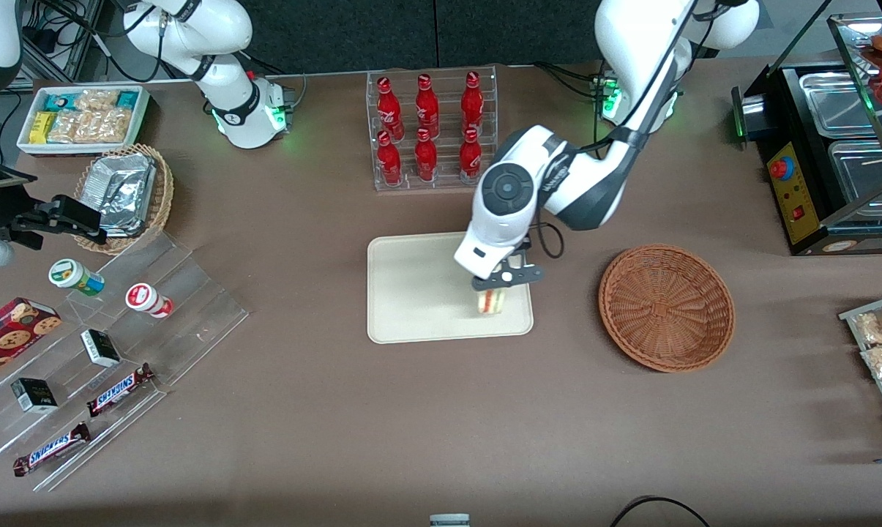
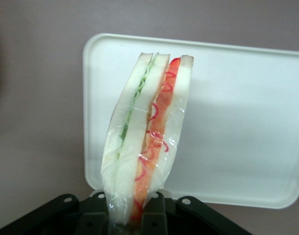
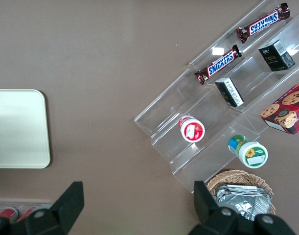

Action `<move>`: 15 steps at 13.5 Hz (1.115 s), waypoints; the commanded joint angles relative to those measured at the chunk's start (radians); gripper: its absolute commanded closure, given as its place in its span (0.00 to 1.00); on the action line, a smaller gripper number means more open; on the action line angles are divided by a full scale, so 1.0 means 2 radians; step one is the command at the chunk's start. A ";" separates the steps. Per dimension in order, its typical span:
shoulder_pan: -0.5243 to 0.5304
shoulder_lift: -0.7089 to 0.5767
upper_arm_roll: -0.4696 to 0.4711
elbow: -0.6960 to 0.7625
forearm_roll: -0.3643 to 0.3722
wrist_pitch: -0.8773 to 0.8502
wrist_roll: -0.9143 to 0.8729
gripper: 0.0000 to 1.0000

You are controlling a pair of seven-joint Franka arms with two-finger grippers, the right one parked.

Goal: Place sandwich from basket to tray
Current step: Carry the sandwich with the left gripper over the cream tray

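The sandwich (image 1: 492, 300), a wrapped wedge of white bread with red and green filling, hangs over the cream tray (image 1: 411, 293) near the tray's edge that faces the basket. My gripper (image 1: 501, 287) is shut on it, well above the tray. In the left wrist view the sandwich (image 2: 149, 132) stands out from between the black fingers (image 2: 156, 215), with the tray (image 2: 237, 122) beneath it. The reddish-brown wicker basket (image 1: 666, 307) sits beside the tray toward the working arm's end of the table and holds nothing.
A clear rack of red bottles (image 1: 430, 128) stands farther from the front camera than the tray. Toward the parked arm's end lie a clear stepped stand (image 1: 96, 351) with snacks, a smaller foil-packet basket (image 1: 126, 194) and a white snack bin (image 1: 82, 117). A black appliance (image 1: 828, 161) stands past the basket.
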 commanded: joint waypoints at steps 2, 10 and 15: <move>-0.025 0.069 -0.019 0.072 -0.003 -0.007 -0.021 1.00; -0.054 0.132 -0.018 0.120 0.036 -0.006 -0.090 1.00; -0.055 0.143 -0.017 0.121 0.036 -0.003 -0.094 1.00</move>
